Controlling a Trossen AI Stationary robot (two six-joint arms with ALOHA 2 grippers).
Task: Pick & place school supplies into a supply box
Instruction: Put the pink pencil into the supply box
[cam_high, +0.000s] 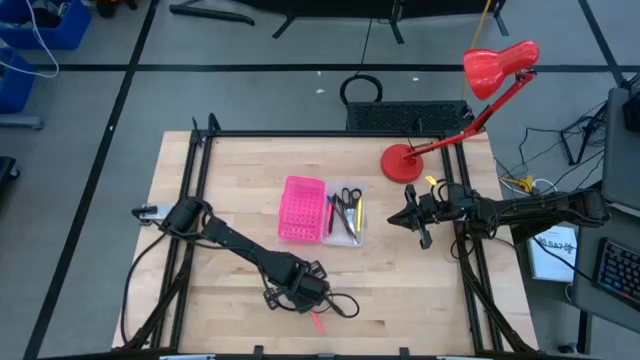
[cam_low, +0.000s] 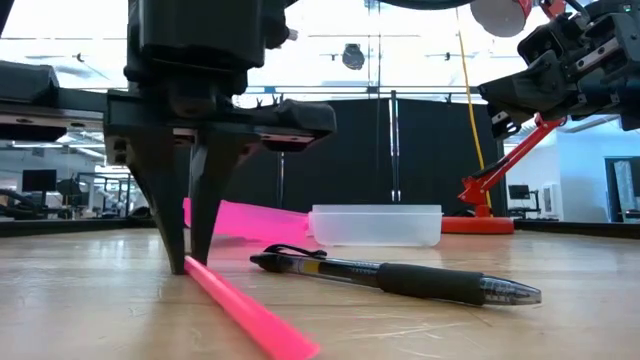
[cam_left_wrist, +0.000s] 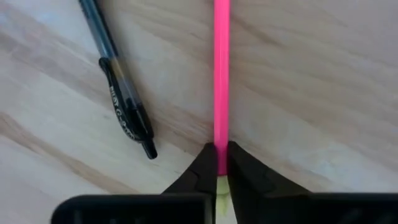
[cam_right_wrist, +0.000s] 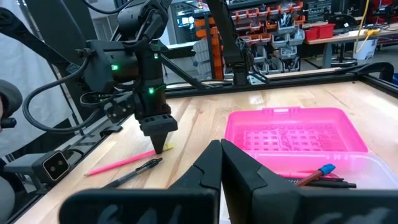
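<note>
1. Because the pink pencil (cam_left_wrist: 221, 68) lies flat on the desk (cam_high: 230, 190), the left gripper (cam_low: 188, 262) stands upright over it with its tips at the wood, so the jaws can pinch the thin shaft from both sides.
2. In the left wrist view the jaws are closed on the pink pencil close to one end, and most of its length runs out ahead of them.
3. That hold near the end is likely to let the long free part sag or swing once lifted; this is a judgement, not something seen.
4. The black pen (cam_low: 400, 277) lies loose on the desk just beside the pencil, apart from the jaws and untouched.
5. The clear box (cam_high: 347, 215) sits near the desk's middle, touching or nearly touching the pink tray (cam_high: 302, 208) on its left-arm side, well apart from the left gripper.
6. It already holds scissors (cam_high: 347, 198) and several pens, so the task looks well along, with the pink pencil and black pen left to go.
7. The right gripper (cam_high: 408, 219) waits just beside the clear box, near the base of the red lamp (cam_high: 402, 162), raised off the desk; its jaws are shut with nothing between them.
8. The next move calls for lifting the pencil clear and carrying it across to the box.
</note>
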